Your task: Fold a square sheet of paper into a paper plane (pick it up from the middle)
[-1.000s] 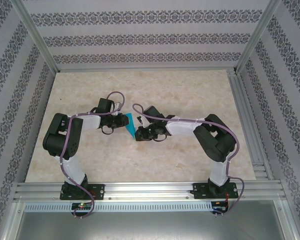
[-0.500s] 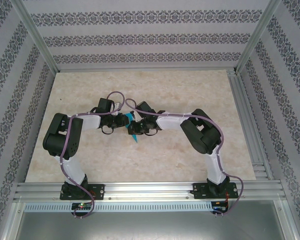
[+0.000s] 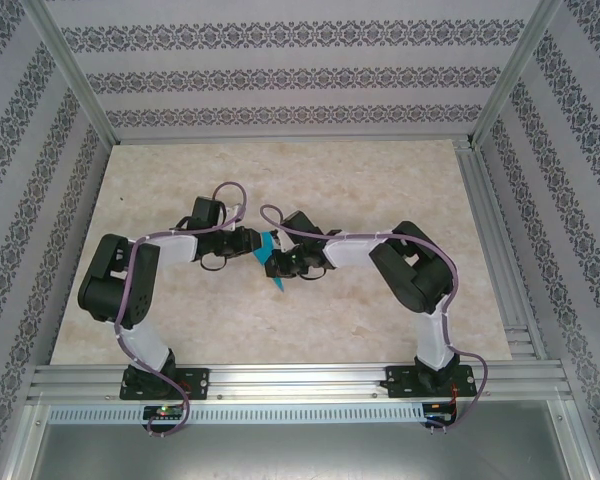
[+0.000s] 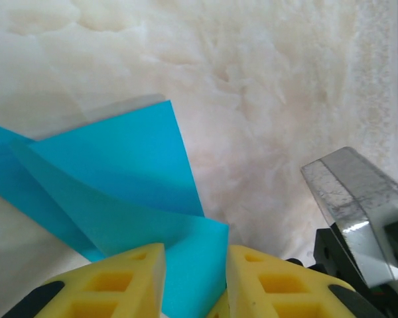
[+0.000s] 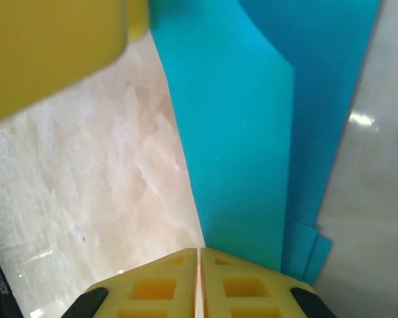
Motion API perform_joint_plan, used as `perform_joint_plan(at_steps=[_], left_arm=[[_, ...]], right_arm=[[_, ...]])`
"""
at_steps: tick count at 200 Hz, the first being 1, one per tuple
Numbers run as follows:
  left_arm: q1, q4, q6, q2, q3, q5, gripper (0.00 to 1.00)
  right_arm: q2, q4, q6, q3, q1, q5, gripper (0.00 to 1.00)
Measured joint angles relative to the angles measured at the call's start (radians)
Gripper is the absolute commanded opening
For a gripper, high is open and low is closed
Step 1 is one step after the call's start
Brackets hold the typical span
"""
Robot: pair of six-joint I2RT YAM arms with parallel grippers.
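Between the two claws, mid-table (image 3: 380, 190): the folded paper sheet (image 3: 269, 243), turquoise, runs from the left claw (image 3: 251, 246) across to the right claw (image 3: 277, 265). One sharp tip sticks out past the right claw on its near side, toward the arm bases. The two claws are close together, almost tip to tip.

Left wrist view: the left claw (image 4: 196, 262) is released. Its yellow fingers (image 4: 126, 281) stand apart with a narrow gap, and a corner of the folded paper sheet (image 4: 119, 172) lies in that gap, face up to the camera, not squeezed. Ahead of the claw and to its left the paper shows two layers, the upper one ending in a slanted fold edge. A faint shadow falls on the table (image 4: 265, 79) just beyond the far edge.

Right wrist view: the right claw (image 5: 199, 255) is clenched, fingers (image 5: 152, 288) pressed flat together, with nothing between them, their tips at the edge of the folded paper sheet (image 5: 245, 146). The paper rises straight ahead of the fingertips. Stepped layer corners show just right of them. A blurred yellow shape (image 5: 53, 46) sits ahead and left of this claw, over the table (image 5: 119, 185).
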Motion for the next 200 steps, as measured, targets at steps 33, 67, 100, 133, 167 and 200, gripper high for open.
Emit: perform_joint_plan(at_steps=[33, 67, 100, 133, 167, 200], left_arm=[[-0.018, 0.014, -0.004, 0.009, -0.016, 0.018, 0.3], [-0.024, 0.016, -0.003, 0.048, -0.016, 0.015, 0.3], [-0.024, 0.006, -0.002, 0.068, 0.003, -0.002, 0.29], [-0.029, -0.038, -0.003, 0.072, 0.027, -0.03, 0.28], [-0.036, -0.079, -0.004, 0.076, 0.055, -0.078, 0.28], [-0.037, -0.111, -0.004, 0.089, 0.091, -0.114, 0.28]], right_arm=[[-0.005, 0.013, 0.002, -0.012, -0.002, -0.005, 0.11], [-0.005, 0.012, 0.009, -0.012, -0.005, -0.011, 0.11], [-0.005, 0.008, 0.009, -0.012, -0.005, -0.012, 0.11], [-0.005, 0.003, 0.007, -0.012, -0.005, -0.012, 0.11], [-0.005, 0.002, -0.003, -0.015, -0.006, -0.012, 0.11], [-0.011, 0.025, -0.003, -0.032, -0.006, -0.012, 0.11]])
